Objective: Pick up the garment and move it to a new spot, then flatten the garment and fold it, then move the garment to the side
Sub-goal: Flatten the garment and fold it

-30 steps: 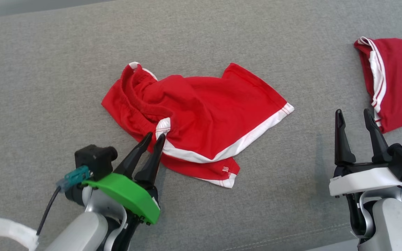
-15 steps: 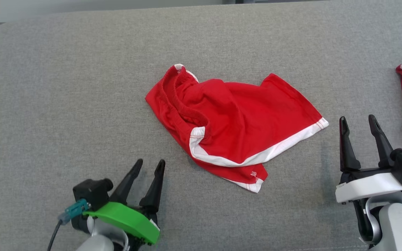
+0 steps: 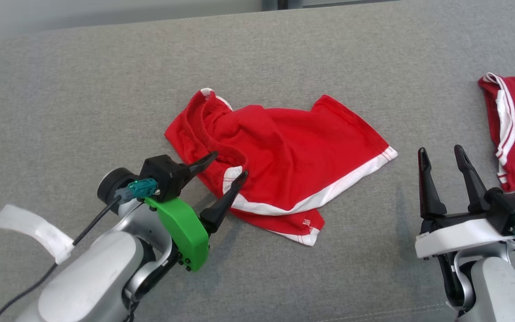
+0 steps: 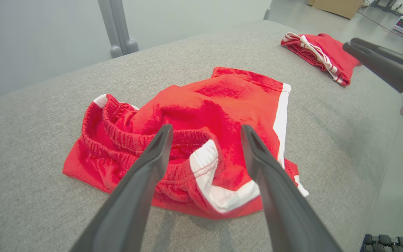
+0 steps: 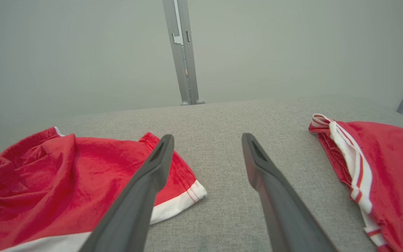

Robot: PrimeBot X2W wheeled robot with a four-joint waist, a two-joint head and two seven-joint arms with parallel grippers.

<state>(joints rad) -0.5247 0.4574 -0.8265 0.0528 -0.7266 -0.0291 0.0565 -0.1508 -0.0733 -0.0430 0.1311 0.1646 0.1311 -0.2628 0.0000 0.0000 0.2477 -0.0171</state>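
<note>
Crumpled red shorts with white trim [image 3: 284, 156] [image 4: 201, 147] [image 5: 65, 175] lie in the middle of the grey padded surface [image 3: 83, 103]. My left gripper [image 3: 228, 165] [image 4: 205, 140] is open at the shorts' near-left edge, its fingers astride the bunched waistband and a white-trimmed fold, with nothing held. At the lower right my right gripper [image 3: 441, 154] [image 5: 206, 140] stands open over bare grey fabric, between the shorts' white hem and the other red garment.
A second red garment with white stripes [image 3: 514, 125] [image 4: 318, 52] [image 5: 373, 168] lies at the surface's right side. A grey metal post [image 5: 184, 52] stands behind the far edge. Bare grey surface stretches to the left and along the front.
The head camera shifted between frames. My left gripper let go of the shorts, pulled back, then reached in again, opened wider and turned across the waistband fold. The right gripper stayed open.
</note>
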